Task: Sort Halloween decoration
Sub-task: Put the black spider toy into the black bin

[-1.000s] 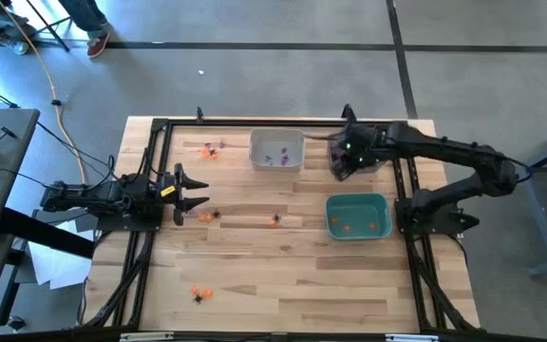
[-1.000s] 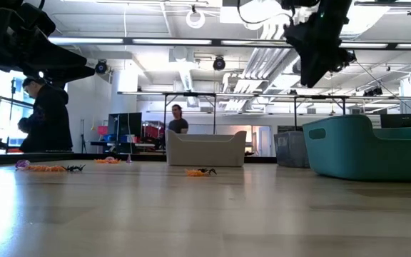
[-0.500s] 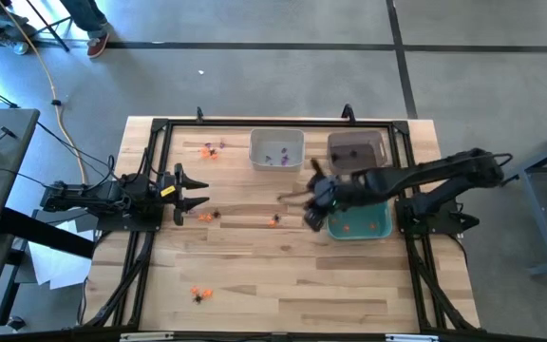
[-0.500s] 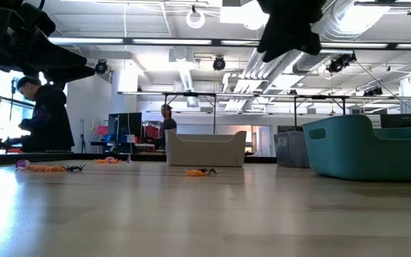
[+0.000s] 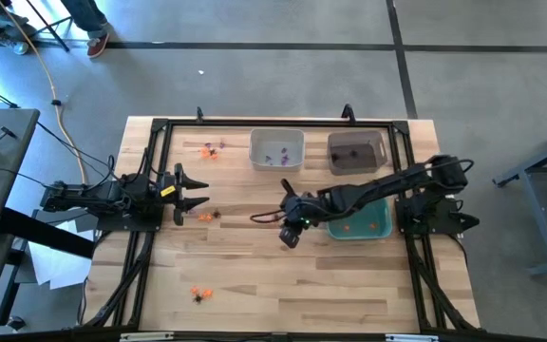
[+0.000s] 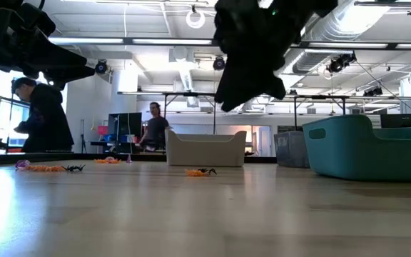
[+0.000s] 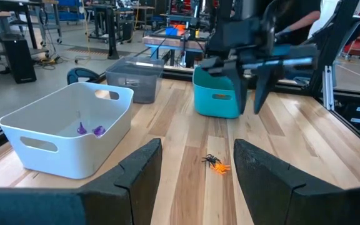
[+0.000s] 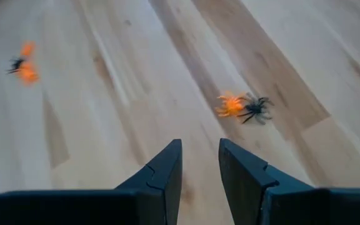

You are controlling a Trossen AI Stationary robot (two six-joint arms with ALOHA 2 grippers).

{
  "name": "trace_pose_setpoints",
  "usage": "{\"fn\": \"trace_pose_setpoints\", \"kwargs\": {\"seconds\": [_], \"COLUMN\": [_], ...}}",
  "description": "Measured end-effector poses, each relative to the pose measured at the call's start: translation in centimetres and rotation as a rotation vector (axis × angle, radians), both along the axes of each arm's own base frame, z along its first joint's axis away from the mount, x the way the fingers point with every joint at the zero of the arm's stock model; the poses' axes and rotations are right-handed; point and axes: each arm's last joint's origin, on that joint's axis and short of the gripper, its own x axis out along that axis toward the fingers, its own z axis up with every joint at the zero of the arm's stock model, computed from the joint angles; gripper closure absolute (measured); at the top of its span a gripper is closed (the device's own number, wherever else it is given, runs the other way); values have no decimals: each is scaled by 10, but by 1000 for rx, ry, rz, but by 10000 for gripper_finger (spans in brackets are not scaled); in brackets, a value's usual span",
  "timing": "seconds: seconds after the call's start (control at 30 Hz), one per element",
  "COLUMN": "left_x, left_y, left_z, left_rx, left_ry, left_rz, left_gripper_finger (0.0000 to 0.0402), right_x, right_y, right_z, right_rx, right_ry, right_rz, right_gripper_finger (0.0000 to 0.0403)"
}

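Right gripper (image 5: 290, 228) above mid-table, an orange-and-black trinket pair (image 8: 242, 106) just ahead of its fingertips.

The right gripper hung over bare wood with its fingers a narrow gap apart and nothing between them; the orange piece and black spider (image 5: 274, 220) lay touching each other on the table, close beside the gripper and clear of the teal bin (image 5: 384, 228). More trinkets (image 5: 200, 294) lay scattered near the table edges. The left gripper (image 5: 194, 191) waited at the left side, fingers half open and empty. Purple pieces (image 7: 90, 130) sat in the white bin (image 7: 55, 150).
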Motion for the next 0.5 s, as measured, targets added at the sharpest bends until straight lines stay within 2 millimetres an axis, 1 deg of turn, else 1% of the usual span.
{"fn": "trace_pose_setpoints", "kwargs": {"seconds": [0.17,0.27,0.5], "left_x": [0,0,0], "left_y": [0,0,0], "left_z": [0,0,0], "left_rx": [0,0,0], "left_ry": [0,0,0], "left_rz": [0,0,0], "left_gripper_finger": [216,216,216], "right_x": [10,15,16], "right_y": [-10,-14,-29], "right_z": [-15,-20,-21], "right_rx": [-21,-24,-51], "right_ry": [4,-6,-3], "right_rz": [-5,17,10], "right_gripper_finger": [302,302,302]}}
